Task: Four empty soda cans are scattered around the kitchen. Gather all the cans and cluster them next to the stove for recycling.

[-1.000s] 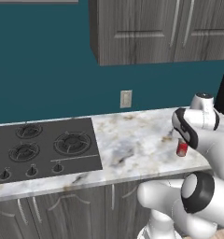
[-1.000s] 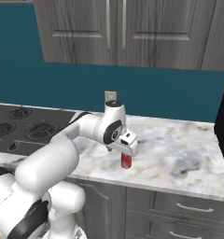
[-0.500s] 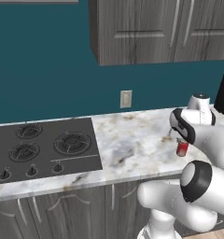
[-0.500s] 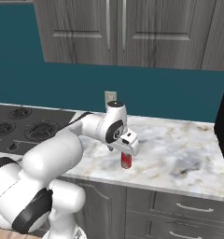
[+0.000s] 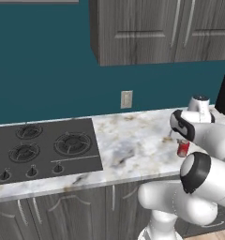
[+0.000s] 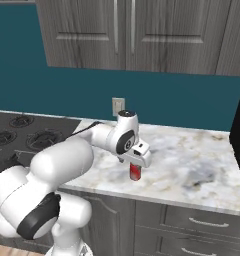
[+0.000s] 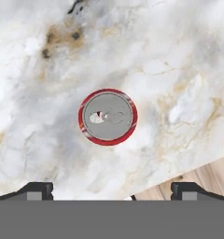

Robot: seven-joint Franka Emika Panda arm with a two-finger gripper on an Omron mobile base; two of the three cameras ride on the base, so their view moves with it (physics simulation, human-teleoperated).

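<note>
Claw (image 7: 112, 191) wide open, we are still hanging right over the red soda can (image 7: 108, 116), getting ready to grab it

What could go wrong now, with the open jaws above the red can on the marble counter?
1. The small red cylindrical soda can with a silver top stands near the white marble counter's front edge; a nudge might tip it onto the floor.
2. The gripper looks slightly off-centre over it, so one finger could land on the rim.
</note>
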